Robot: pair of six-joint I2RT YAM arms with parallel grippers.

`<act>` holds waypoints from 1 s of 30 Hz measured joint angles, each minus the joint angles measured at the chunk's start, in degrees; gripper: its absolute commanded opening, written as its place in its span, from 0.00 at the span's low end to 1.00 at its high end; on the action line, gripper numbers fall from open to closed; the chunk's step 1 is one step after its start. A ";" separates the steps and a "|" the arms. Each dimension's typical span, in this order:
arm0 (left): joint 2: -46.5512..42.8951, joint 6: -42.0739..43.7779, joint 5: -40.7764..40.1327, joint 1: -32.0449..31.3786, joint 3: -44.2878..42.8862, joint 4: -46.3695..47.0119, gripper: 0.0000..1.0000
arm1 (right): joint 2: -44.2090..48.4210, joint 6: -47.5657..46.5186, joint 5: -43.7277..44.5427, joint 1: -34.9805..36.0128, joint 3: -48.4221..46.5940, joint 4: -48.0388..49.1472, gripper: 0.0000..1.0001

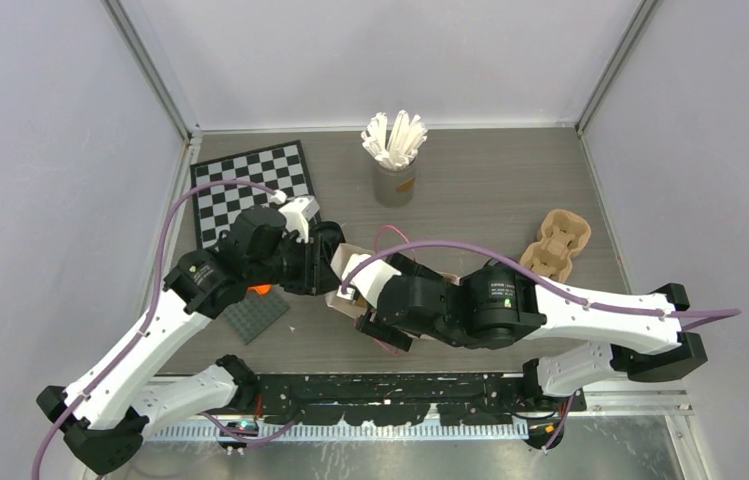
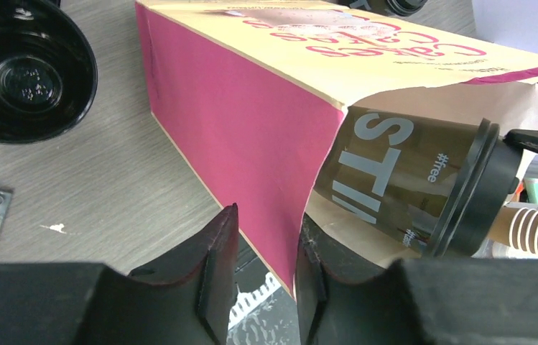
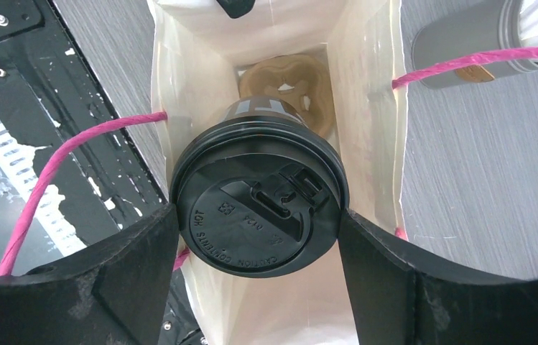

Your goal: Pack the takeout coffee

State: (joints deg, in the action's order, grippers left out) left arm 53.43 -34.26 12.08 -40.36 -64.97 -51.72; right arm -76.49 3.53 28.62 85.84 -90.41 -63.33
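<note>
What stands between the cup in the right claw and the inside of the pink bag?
Nothing visible. The right claw grips the coffee cup at its lid, base already inside the mouth of the pink bag. Beyond it only a brown carrier lies at the bag's bottom. The left claw straddles a side wall.

- Left arm (image 1: pixel 140 345) reaches forward and inward, elbow bent.
- Left gripper (image 2: pixel 266 230): 2 fingers narrowly apart, astride a pink paper bag (image 2: pixel 237 129) wall; whether they pinch it is unclear.
- Right arm (image 1: pixel 610 305) stretches leftward, low across the middle.
- Right gripper (image 3: pixel 258 230): 2 fingers spread wide, clamping a coffee cup (image 3: pixel 266 172) by its lid.
</note>
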 measured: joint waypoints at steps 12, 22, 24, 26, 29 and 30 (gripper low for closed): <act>-6.51 5.27 0.85 0.00 8.57 13.73 0.02 | 0.00 -4.79 7.39 -1.03 -0.02 0.35 0.74; -5.44 10.80 1.18 0.00 13.44 26.67 0.01 | 0.63 -11.52 6.84 -12.59 -0.04 0.61 0.74; -4.57 12.15 1.01 0.00 13.44 28.37 0.06 | 0.90 -13.09 6.27 -14.62 -0.02 0.92 0.74; -3.80 12.90 0.94 0.00 13.44 29.42 0.14 | 1.14 -14.14 5.62 -15.93 0.00 1.14 0.73; -3.15 13.46 0.50 0.00 13.44 29.64 0.31 | 1.55 -14.40 3.48 -16.15 0.81 1.60 0.73; -3.15 13.44 0.35 0.00 13.44 29.53 0.35 | 1.73 -14.40 2.89 -15.78 1.38 1.70 0.73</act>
State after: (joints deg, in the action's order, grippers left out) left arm 50.28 -20.82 12.43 -40.36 -51.53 -22.20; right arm -74.76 -10.87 31.51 70.06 -89.03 -61.63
